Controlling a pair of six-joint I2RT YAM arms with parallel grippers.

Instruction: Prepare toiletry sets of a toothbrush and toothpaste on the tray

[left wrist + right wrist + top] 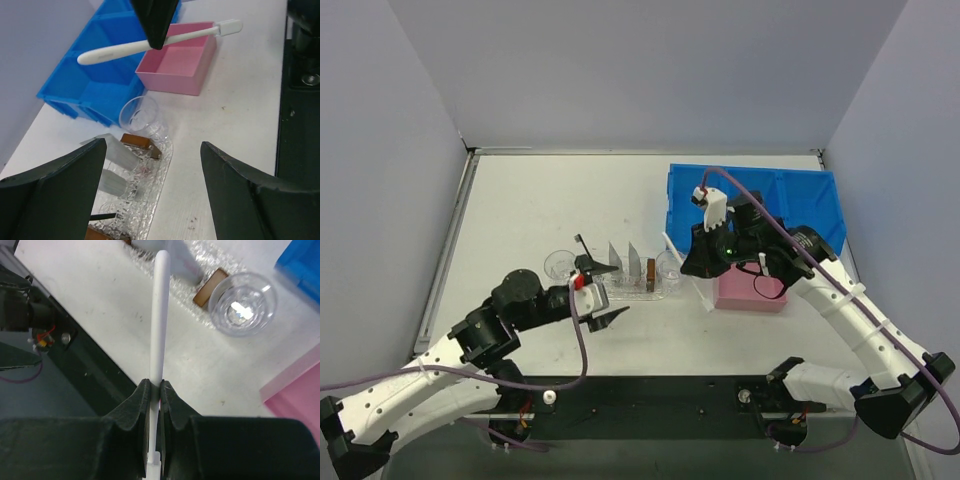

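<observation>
Fingers (132, 407) of my right gripper (155, 386) pinch tight on a slim white plastic toothbrush (161, 315). A blue compartmented plastic bin (790, 195) sits at 2 o'clock from the long clear textured plastic tray (630, 292), and a pink rectangular box (735, 290) at 3 o'clock. My left gripper (153, 145) gapes wide, empty, over the tray's 9 o'clock end. Two silvery wedge-shaped toothpaste tubes (616, 258) stand on the tray, with a black toothbrush at its 9 o'clock end.

Robot lab bench: white table (535, 200) inside plain grey walls (620, 60)
</observation>
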